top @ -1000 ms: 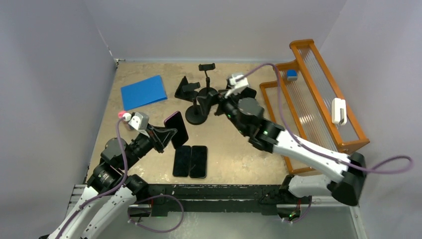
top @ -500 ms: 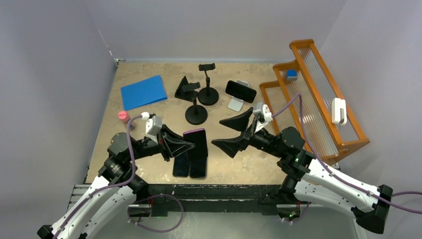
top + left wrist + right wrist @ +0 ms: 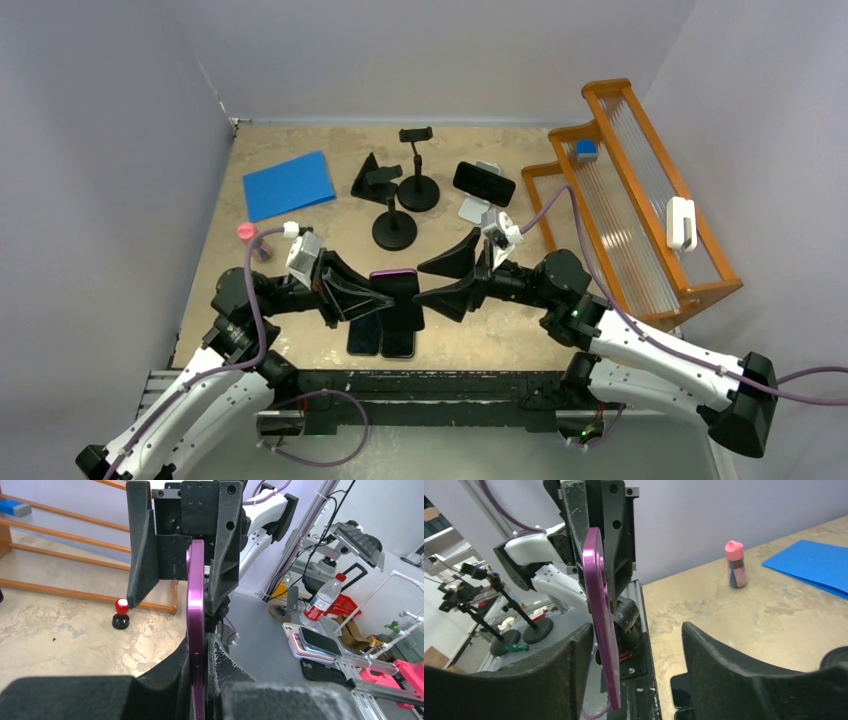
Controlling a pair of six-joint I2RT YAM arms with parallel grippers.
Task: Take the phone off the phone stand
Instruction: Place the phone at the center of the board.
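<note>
The purple phone (image 3: 195, 625) has a smooth, shiny edge that looks like metal. The fingers (image 3: 744, 680) are black plastic, matt and a bit grainy. The table (image 3: 340, 215) is tan and speckled like stone, dull and a little rough. The blue sheet (image 3: 288, 185) at the far left looks flat, smooth and matt. The rack (image 3: 607, 88) on the right is orange wood with clear ribbed plastic panels. Two dark phones (image 3: 365, 335) lying near have glossy faces. The small pink bottle (image 3: 735, 564) looks like smooth plastic.

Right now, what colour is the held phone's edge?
Purple; phone shows best in right wrist view.
</note>
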